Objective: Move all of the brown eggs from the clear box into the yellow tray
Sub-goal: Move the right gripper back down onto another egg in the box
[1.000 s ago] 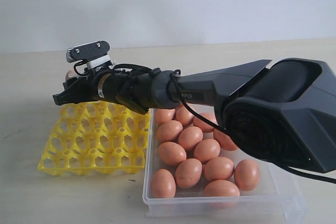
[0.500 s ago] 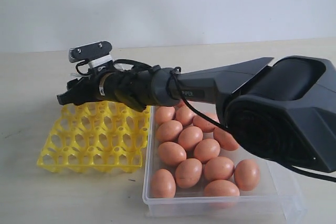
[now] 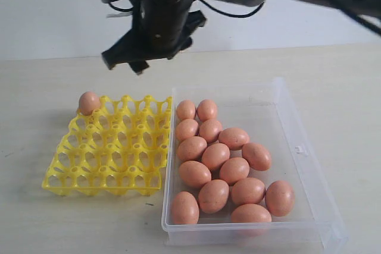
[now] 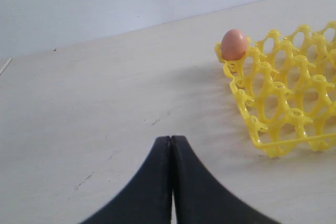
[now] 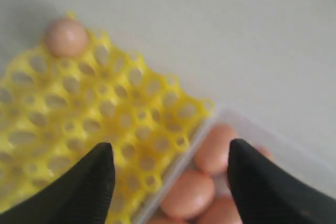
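Obs. at this moment. Right end effector (image 3: 126, 62) hangs high above the far edge of the yellow tray (image 3: 104, 173), near its border w/ the clear box (image 3: 280, 111). Jaws are spread wide, nothing between them. Left end effector (image 4: 170, 182) points across bare bench (image 3: 36, 87) toward the tray's side, apart from it, fingers pressed together, nothing held.

Task items: one of the brown eggs (image 3: 89, 103) is seated upright in the tray's back-left corner cup, per exterior view. The rest, fifteen by my count, lie on their sides in the box, packed touching along its tray side and near end. The box floor on the opposite side is bare. All other tray cups are vacant. Est. progress: barely begun.

Handling, in my judgement: eggs are light, rigid but brittle. The shell is smooth and apt to slip, and the round form will roll if nudged. Rec. grip across the short axis at the widest girth, pads either side, light squeeze only. Neighbours touch, so fingers need a gap: take outer eggs first, those bordering open floor. Risk: knocking or cracking an adjacent egg on descent.
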